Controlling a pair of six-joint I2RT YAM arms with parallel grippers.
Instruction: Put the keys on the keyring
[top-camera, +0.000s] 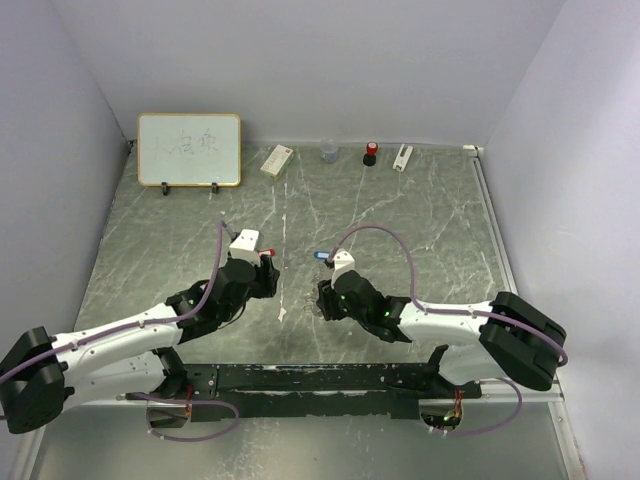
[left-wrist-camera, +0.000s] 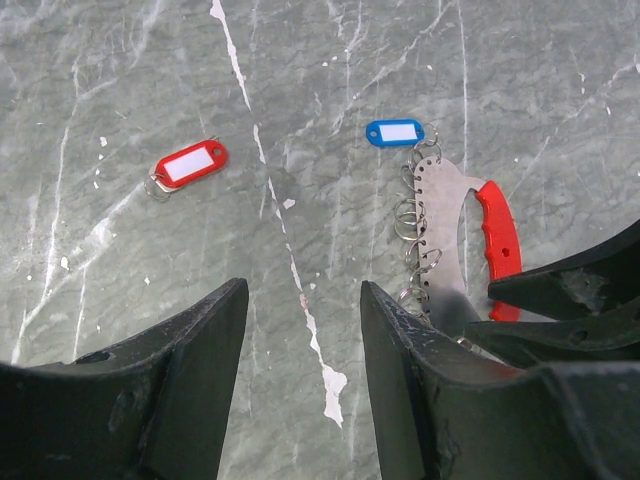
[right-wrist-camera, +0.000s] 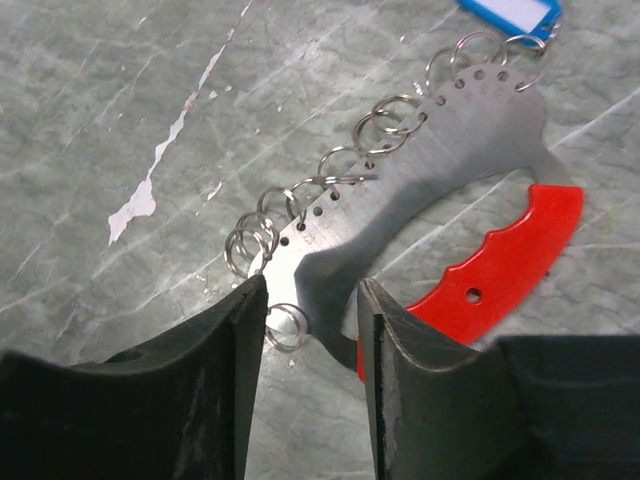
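Desk (left-wrist-camera: 520, 70): grey-green marble pattern — white veins and chips
Red key tag (left-wrist-camera: 190, 164): red rim, white label
Blue key tag (left-wrist-camera: 396, 132): blue rim, white label
Keyring (left-wrist-camera: 445, 215): silver plate and rings — red handle

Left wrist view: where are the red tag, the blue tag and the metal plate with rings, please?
red tag (left-wrist-camera: 191, 163), left wrist view, on its white label.
blue tag (left-wrist-camera: 397, 132), left wrist view, on its white label.
metal plate with rings (left-wrist-camera: 440, 205), left wrist view, on bare steel beside its red handle.
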